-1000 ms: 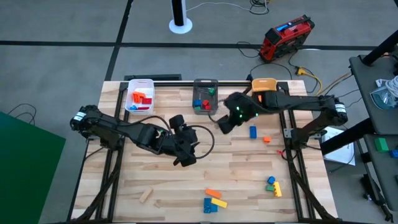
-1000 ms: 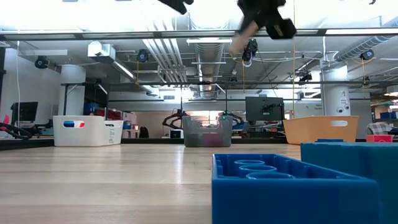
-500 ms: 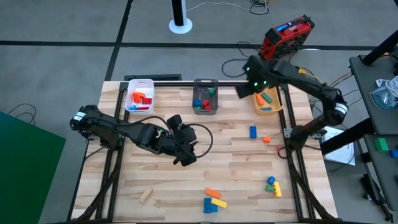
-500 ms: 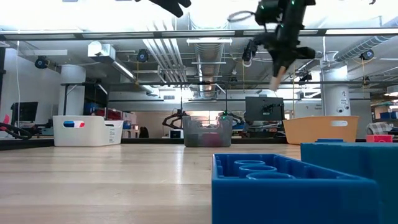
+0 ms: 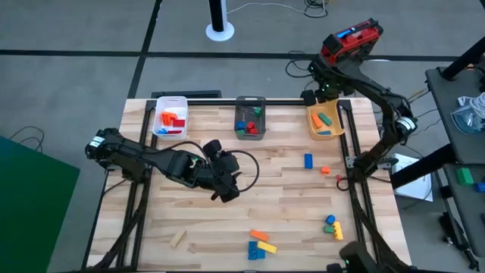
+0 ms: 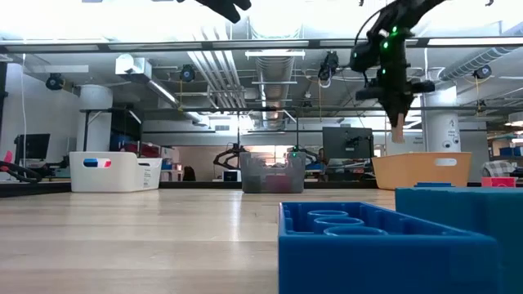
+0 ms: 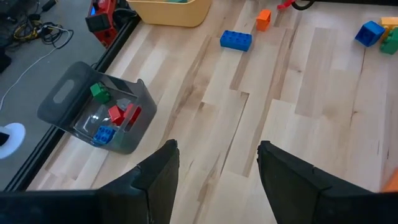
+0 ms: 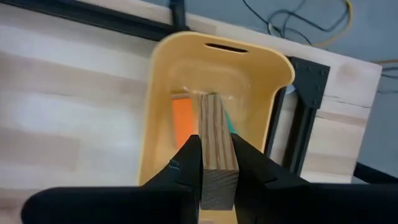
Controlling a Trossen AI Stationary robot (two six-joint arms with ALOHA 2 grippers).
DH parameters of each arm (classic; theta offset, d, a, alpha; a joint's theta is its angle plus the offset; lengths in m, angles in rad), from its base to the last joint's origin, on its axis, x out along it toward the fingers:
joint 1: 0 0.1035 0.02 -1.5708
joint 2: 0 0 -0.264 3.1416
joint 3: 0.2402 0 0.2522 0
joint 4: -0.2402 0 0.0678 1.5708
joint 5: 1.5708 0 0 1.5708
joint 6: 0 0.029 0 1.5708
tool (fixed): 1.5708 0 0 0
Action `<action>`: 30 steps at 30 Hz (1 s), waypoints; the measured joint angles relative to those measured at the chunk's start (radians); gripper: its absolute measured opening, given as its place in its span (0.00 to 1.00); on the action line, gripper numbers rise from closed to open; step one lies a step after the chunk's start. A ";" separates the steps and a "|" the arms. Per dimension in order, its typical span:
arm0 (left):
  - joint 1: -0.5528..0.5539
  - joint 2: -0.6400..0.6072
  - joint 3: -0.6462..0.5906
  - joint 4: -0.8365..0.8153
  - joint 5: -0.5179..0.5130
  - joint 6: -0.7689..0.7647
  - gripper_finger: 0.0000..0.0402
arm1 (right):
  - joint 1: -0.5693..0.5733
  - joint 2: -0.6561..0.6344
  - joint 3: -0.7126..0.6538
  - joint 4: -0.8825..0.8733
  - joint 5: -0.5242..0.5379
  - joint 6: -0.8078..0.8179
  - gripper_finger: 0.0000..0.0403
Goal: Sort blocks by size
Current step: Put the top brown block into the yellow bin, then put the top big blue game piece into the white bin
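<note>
The right gripper (image 8: pixel 214 171) is clamped on a plain wood block (image 8: pixel 214 146), held end-down above the orange bin (image 8: pixel 273 68) at the table's far right. Risk: the long block may strike the rim and tip outside if released off-centre. The left gripper (image 7: pixel 214 177) waits mid-table, fingers apart.

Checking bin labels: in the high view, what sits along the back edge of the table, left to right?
White bin → grey bin → orange bin, with the right gripper at its back rim, holding a wooden block.
</note>
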 joint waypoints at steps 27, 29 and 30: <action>0.006 0.001 0.000 -0.061 0.000 -0.025 0.48 | 0.234 -0.114 -0.001 -0.011 -0.039 0.086 0.33; 0.006 0.001 0.000 -0.083 0.000 -0.042 0.48 | 0.301 -0.144 -0.001 -0.013 -0.039 0.129 0.31; 0.006 0.001 0.000 -0.095 0.001 -0.053 0.48 | 0.336 -0.158 -0.001 -0.013 -0.038 0.151 0.31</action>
